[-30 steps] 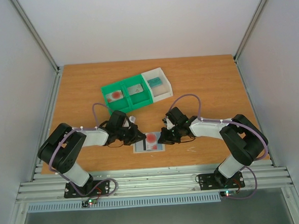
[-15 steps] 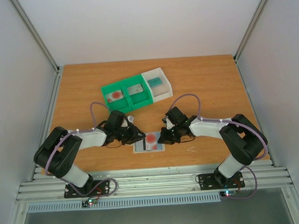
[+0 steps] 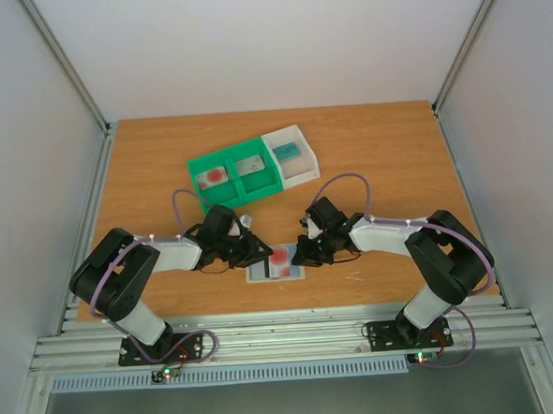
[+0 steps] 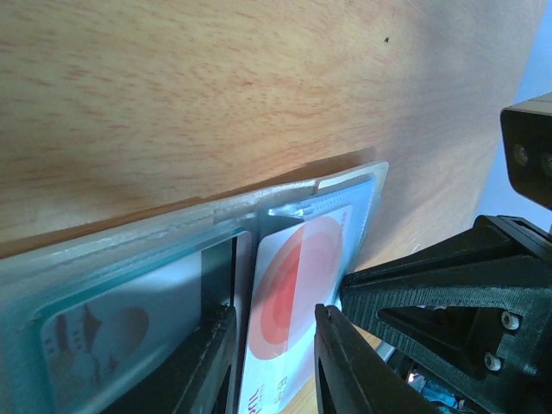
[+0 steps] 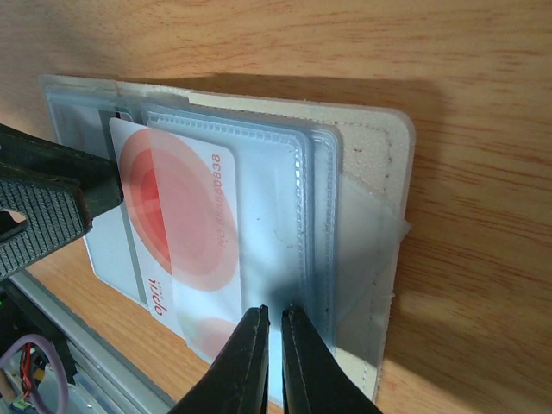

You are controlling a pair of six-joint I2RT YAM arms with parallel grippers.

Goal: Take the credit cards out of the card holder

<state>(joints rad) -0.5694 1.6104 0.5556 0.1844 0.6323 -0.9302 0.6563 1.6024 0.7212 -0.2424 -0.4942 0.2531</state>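
Near the table's (image 3: 386,163) front edge, the left gripper (image 4: 274,319) has just spread its fingers and straddles, no longer pinching, the 1 white card (image 5: 177,216). That card lies half out of the card holder (image 5: 379,147), so it probably needs regrasping. The right gripper (image 5: 274,319) stays closed against a clear pocket.

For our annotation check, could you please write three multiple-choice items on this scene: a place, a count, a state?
1. Count the cards in the green tray: A none B two C four
2. The card holder lies: A on the table between left gripper and right gripper B in the green tray C at the far edge
3. The holder's red-circle card is: A fully tucked in B lifted clear C partly slid out
B: one per compartment; A: a gripper at each end; C: its end sticks out of the pocket.
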